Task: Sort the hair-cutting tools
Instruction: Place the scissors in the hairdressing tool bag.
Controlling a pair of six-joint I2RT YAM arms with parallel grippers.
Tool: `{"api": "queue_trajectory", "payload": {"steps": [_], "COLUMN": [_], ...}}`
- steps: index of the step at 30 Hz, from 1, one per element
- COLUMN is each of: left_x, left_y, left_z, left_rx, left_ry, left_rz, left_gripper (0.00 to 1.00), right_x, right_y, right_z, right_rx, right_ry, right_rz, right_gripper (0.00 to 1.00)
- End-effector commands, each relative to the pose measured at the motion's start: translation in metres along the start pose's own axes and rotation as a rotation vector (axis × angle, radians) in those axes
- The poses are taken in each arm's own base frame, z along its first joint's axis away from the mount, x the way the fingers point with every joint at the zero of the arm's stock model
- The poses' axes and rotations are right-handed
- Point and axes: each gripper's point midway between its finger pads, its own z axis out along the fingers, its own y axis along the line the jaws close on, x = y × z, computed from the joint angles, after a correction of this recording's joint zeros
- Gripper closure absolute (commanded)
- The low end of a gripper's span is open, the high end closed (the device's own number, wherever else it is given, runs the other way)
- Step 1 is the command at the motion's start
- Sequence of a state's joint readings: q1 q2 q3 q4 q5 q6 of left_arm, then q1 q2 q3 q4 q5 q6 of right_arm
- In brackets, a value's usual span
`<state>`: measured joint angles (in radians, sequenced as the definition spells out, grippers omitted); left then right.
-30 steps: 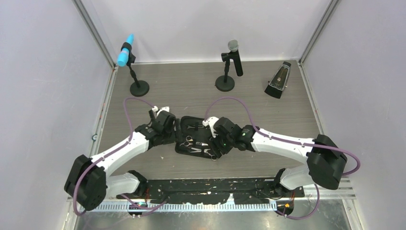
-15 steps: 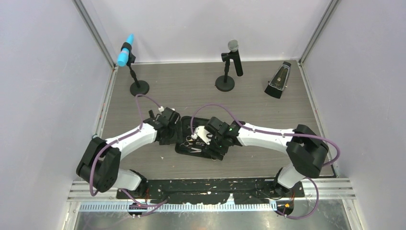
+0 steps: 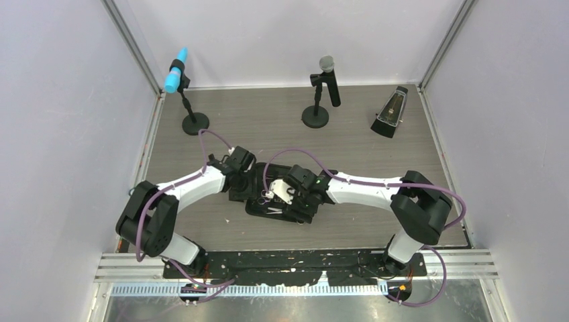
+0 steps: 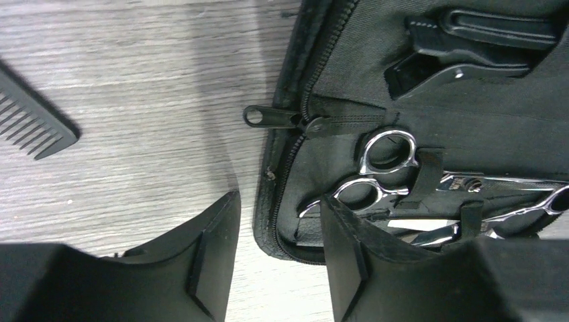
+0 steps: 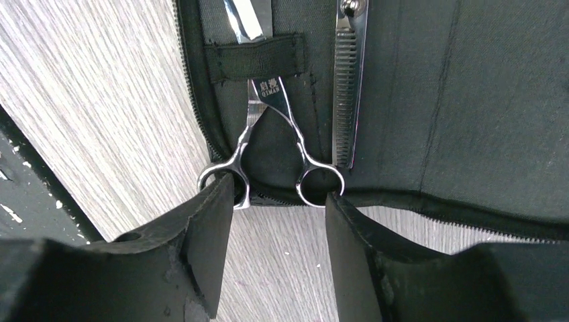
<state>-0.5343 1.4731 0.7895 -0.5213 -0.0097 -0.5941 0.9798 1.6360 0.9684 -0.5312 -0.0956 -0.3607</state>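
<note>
1. Left gripper (image 4: 278, 268): jaws parted, nothing clamped. The zipped edge of the case (image 4: 349, 80) lies in the gap between its fingers.
2. Zip pull (image 4: 268, 117): just ahead of that gap.
3. Comb (image 4: 33, 127): on the bare table (image 4: 134, 60), ahead and well left of the left gripper, apart from the case.
4. Clip (image 4: 470, 40): inside the case, far ahead and to the right.
5. Scissors (image 4: 382, 164): strapped in the case, rings just ahead of the right finger.
6. Right gripper (image 5: 278, 261): jaws parted, holding nothing.
7. Branded scissors (image 5: 272, 127): under a strap, rings overhanging the case edge directly ahead of the gap. Contact with the left fingertip cannot be told.
8. Toothed blade (image 5: 349, 80): ahead of the right finger.
</note>
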Motion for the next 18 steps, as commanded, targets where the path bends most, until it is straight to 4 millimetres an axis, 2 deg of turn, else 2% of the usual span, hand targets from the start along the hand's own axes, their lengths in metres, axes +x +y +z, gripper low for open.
{"api": "queue_trajectory", "payload": {"steps": [1,6,8,12,18], "left_x": [-0.003,0.000,0.001,0.003,0.007], "left_y": [-0.007,-0.011,-0.013,-0.020,-0.032], "left_z": [0.003,0.006,0.006,0.007,0.007], "left_rx": [0.030,0.055,0.066,0.107,0.175], "left_ry": [0.025,0.058,0.064,0.076,0.097], "left_rz": [0.027,0.050,0.054,0.061,0.060], "left_gripper": [0.53,0.59,0.60,0.65,0.70], "right_x": [-0.006,-0.007,-0.012,-0.032,-0.064], "right_y": [-0.001,-0.001,-0.002,-0.005,-0.009], "right_z": [0.012,0.015,0.013,0.009,0.010], "right_rx": [-0.019,-0.041,-0.037,-0.013,0.043], "right_ry": [0.003,0.044,0.040,-0.002,-0.071], "right_rz": [-0.054,-0.072,-0.085,-0.125,-0.174], "right_gripper": [0.48,0.77,0.86,0.94,0.95]}}
